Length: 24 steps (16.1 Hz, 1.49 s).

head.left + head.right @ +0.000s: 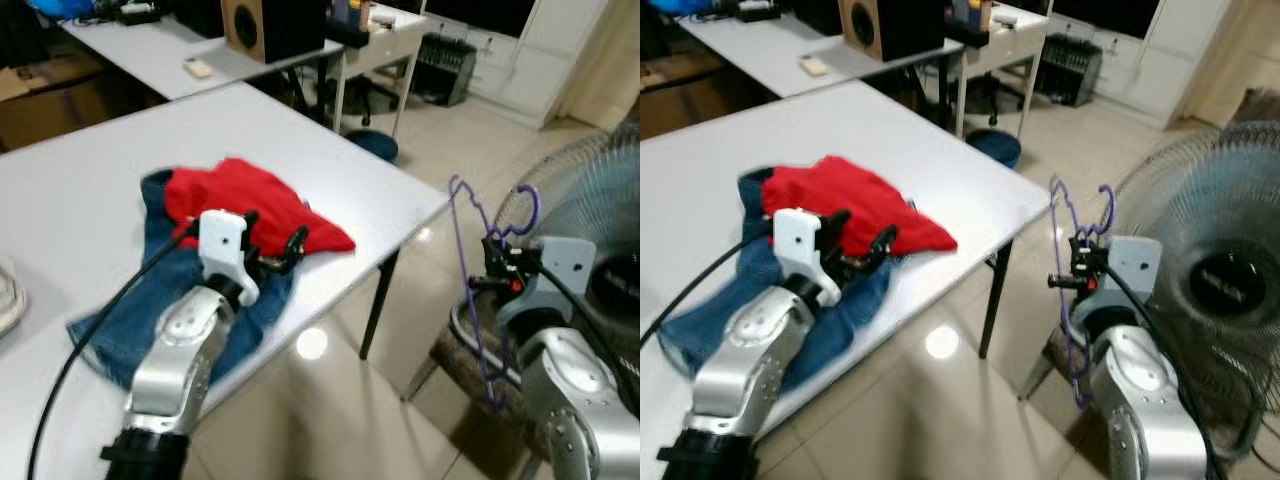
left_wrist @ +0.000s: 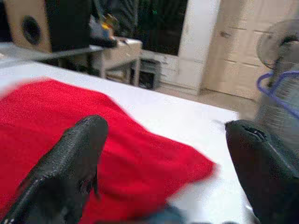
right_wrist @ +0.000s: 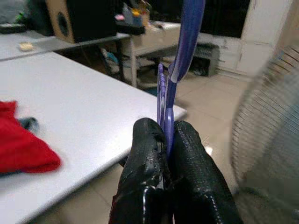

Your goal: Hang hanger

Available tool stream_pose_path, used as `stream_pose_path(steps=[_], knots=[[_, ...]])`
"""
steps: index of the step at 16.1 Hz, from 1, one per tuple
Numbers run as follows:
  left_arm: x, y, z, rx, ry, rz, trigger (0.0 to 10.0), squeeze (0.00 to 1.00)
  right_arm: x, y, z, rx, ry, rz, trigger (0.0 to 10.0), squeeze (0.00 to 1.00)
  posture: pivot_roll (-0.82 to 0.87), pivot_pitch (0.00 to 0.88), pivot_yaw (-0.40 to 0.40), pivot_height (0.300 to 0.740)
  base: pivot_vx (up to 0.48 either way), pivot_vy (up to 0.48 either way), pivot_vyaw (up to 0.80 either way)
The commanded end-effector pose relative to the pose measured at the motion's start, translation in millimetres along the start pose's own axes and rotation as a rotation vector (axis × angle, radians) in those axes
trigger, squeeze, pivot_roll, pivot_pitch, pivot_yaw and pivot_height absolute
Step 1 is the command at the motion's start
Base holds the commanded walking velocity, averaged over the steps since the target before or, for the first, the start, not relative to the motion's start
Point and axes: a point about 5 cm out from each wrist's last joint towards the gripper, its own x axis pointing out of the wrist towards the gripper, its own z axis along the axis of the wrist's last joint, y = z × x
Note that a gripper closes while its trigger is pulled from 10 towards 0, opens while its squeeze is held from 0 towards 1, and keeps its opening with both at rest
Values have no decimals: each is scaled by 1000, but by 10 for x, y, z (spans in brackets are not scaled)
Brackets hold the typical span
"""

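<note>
While the right gripper (image 3: 164, 140) pinches the purple hanger (image 1: 472, 262) with its jaws pressed together on the thin plastic, the left gripper (image 1: 272, 244) hovers over the clothes with its jaws spread wide. Seen from the head cameras, the hanger stands off the tabletop's (image 1: 90, 180) near corner at about 3 o'clock of the red garment (image 1: 248, 205), held upright in the air beside the right arm, its hook up by a standing fan (image 1: 1215, 290) that fills the 3 o'clock edge. In the right wrist view the hanger's purple strands rise straight up out of the two black fingers (image 3: 145, 163), with the white tabletop and the fan's wire grille to either side. The red garment lies bunched on a blue denim piece (image 1: 170, 320), both near the tabletop's front edge; the left gripper's fingers (image 2: 70, 163) sit apart just above the red cloth's near hem, one over the fabric and the other over bare white surface, touching nothing that I can make out. At 12 o'clock a second white desk (image 1: 150, 50) carries a wooden speaker (image 1: 255, 28) and a small pale block (image 1: 198, 68). Glossy tile floor (image 1: 330, 400) shows below the tabletop, with a dark table leg (image 1: 380, 300) at the corner.
</note>
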Motion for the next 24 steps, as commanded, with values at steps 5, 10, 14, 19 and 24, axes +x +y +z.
stream_pose_path(steps=[5,10,14,19,24], knots=[[14,106,56,109,-22,67,10000,992,12,38,10,-17,-12,31,10000,0,-194,0,-43,740,344,0,0],[-41,248,-11,364,65,52,10000,1000,28,66,-5,-25,-7,78,10000,0,-195,0,-41,740,133,0,0],[-63,403,-228,457,259,30,10000,992,54,84,-24,-26,5,95,10000,0,-184,0,-52,740,0,0,0],[-50,583,-410,494,434,95,0,0,67,72,-47,-34,19,102,10000,0,-189,0,-49,740,0,0,0],[-50,569,-458,495,450,68,0,0,52,66,-55,-41,24,102,10000,0,-197,0,-50,740,0,0,0]])
